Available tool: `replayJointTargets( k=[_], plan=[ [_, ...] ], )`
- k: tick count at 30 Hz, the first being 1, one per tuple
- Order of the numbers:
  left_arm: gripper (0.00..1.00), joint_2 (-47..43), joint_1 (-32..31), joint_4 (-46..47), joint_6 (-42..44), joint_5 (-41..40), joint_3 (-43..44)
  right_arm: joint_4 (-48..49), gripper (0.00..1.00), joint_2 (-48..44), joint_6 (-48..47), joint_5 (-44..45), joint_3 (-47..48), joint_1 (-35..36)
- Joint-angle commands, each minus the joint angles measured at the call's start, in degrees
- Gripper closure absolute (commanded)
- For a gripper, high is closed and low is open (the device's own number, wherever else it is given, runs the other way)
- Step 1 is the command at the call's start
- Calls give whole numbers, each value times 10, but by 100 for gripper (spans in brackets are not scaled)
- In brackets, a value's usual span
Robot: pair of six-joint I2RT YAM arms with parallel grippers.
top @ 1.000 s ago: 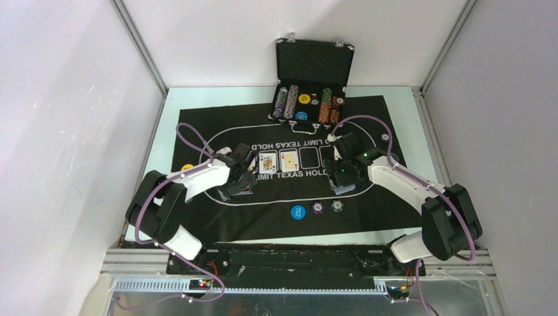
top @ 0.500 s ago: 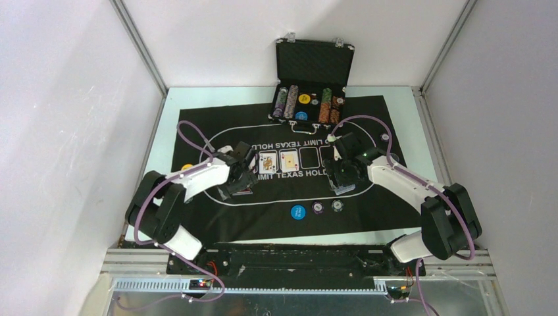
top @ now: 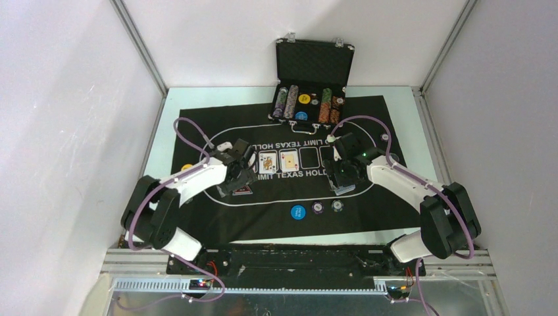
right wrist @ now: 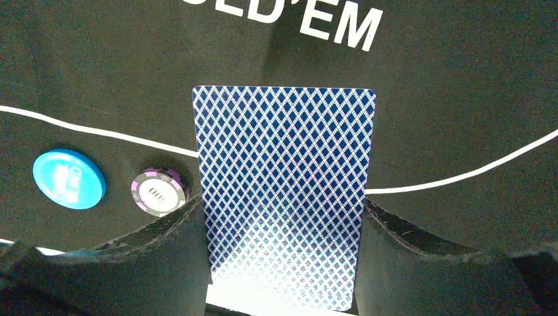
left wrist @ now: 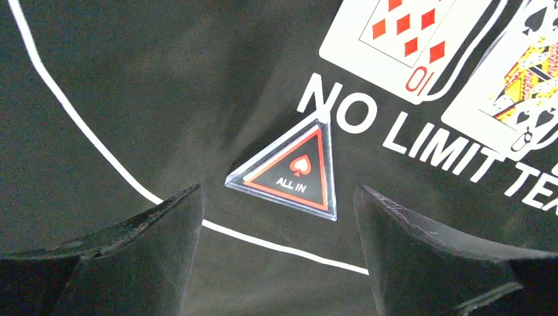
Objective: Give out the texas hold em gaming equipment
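Note:
A clear triangular "ALL IN" marker lies flat on the black felt mat, left of centre. My left gripper hovers just over it, open, one finger on each side and nothing held. Two cards lie face up beyond it: a ten of diamonds and a spade court card. My right gripper is shut on a stack of blue-backed cards, held above the mat's right half. A blue button and a purple chip lie to its left.
An open black case with rows of chips stands at the mat's far edge. A grey chip sits beside the purple one near the front. A yellow chip lies at the mat's left edge and a small chip at the right.
The left jaws have spread a little wider and that arm has shifted slightly away from the front edge. The triangular marker stays on the mat. The right arm barely moved.

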Motion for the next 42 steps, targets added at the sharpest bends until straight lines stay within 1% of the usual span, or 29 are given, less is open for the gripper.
replayJointTargets(
  k=[1, 6, 15, 23, 26, 31, 35, 37, 39, 42],
  plan=[
    [11, 31, 2, 28, 7, -8, 23, 16, 100, -3, -5, 9, 3, 3],
    [13, 50, 2, 34, 5, -20, 19, 17, 100, -1, -5, 9, 3, 4],
    [20, 73, 2, 49, 4, -30, 19, 15, 100, 0, -4, 13, 3, 4],
    [24, 67, 2, 45, -2, -20, 3, 16, 100, 2, -4, 14, 3, 4],
    [26, 64, 1, 46, -3, -3, -4, 16, 100, 2, -3, 15, 3, 4],
    [26, 66, -8, 36, -2, -1, -7, 15, 100, 2, -2, 18, 3, 5],
    [31, 70, -12, 30, 4, -2, -3, 15, 100, 0, -2, 20, 3, 6],
    [38, 68, -13, 28, 5, -4, -2, 15, 100, 0, -1, 22, 3, 6],
    [41, 62, -13, 24, 7, -7, 0, 14, 100, 1, -1, 22, 3, 6],
    [45, 44, -13, 14, 8, -15, 1, 14, 100, 0, -1, 23, 3, 6]
  ],
)
